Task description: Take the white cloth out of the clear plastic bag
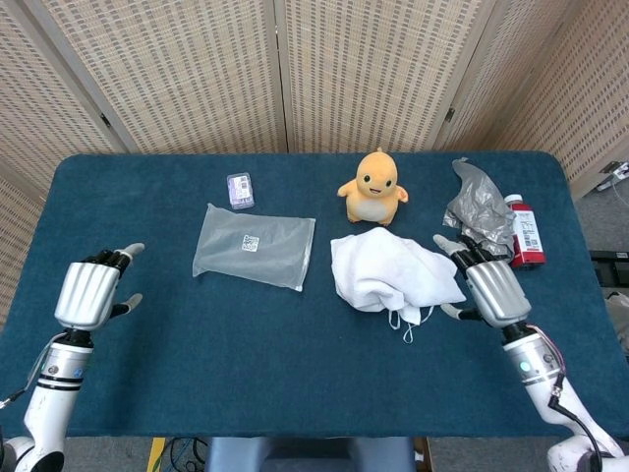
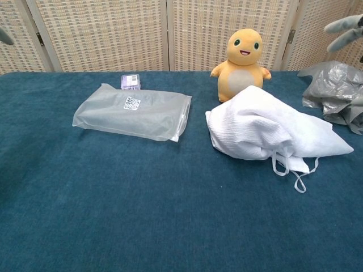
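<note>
The white cloth [image 1: 388, 275] [image 2: 266, 131] lies crumpled on the blue table, right of centre, with thin loops trailing at its front. The clear plastic bag [image 1: 255, 246] [image 2: 135, 111] lies flat to its left, apart from it. My left hand [image 1: 88, 291] hovers at the table's left edge, fingers spread, holding nothing. My right hand [image 1: 493, 285] hovers just right of the cloth, fingers apart and empty; in the chest view only its fingertips [image 2: 345, 26] show at the top right corner.
An orange plush toy [image 1: 373, 187] [image 2: 241, 56] stands behind the cloth. A crumpled grey bag [image 1: 481, 218] [image 2: 334, 88] and a red bottle [image 1: 524, 236] lie at the right. A small purple box [image 1: 240, 190] [image 2: 130, 81] sits behind the plastic bag.
</note>
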You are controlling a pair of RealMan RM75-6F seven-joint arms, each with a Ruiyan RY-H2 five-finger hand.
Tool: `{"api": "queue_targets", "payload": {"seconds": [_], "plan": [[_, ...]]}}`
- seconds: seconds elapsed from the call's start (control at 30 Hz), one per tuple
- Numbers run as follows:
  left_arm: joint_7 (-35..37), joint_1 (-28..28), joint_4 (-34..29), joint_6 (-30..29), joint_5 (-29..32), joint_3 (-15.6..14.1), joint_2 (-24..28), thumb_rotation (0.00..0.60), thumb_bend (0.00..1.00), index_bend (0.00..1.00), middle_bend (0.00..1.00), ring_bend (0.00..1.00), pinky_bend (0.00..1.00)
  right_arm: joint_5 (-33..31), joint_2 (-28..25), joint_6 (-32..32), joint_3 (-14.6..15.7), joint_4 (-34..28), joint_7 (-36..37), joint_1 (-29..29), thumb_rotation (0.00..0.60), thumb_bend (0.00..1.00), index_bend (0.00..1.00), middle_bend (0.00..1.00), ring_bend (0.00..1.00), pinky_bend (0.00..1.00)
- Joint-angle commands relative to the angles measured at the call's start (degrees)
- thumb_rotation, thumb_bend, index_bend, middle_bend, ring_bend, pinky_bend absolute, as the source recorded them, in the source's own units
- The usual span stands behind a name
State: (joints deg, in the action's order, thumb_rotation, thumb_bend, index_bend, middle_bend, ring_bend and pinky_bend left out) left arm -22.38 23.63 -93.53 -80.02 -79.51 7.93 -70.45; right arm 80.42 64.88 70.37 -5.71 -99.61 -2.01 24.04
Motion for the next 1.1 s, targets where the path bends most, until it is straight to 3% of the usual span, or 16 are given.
{"api": "queue_targets", "payload": {"seconds": [0.03,0.6,1.1], "plan": [[0.7,-2.4,-0.8,-1.6,-1.0,-1.8,2.1,0.6,0.08,0.26,0.46,0.43,0.61,1.8,-1.6,2.2,1.7,-0.9,0.5,-2.3,0.6,0.0,0.1,0.19,0.06,0.28],[5.1,-11.7,0.1,-7.4,-4.3,-7.8,5.1,0.6,0.08,0.26,0.48,0.43,0.61,6.2,-3.2,9.7,6.6,1.1,1.1,-11.0,0.6,0.0,0.12,0.19,0.06,0.28],[5.8,-14.0,1.9,-7.9,-6.0,-7.8,3.8,0.6,0.08,0.26,0.49,0.42,0.61,8.3,-3.0,12.1,6.6,1.3,2.5,-13.8,0.6,0.0,0.12,0.19,0.06,0.28]]}}
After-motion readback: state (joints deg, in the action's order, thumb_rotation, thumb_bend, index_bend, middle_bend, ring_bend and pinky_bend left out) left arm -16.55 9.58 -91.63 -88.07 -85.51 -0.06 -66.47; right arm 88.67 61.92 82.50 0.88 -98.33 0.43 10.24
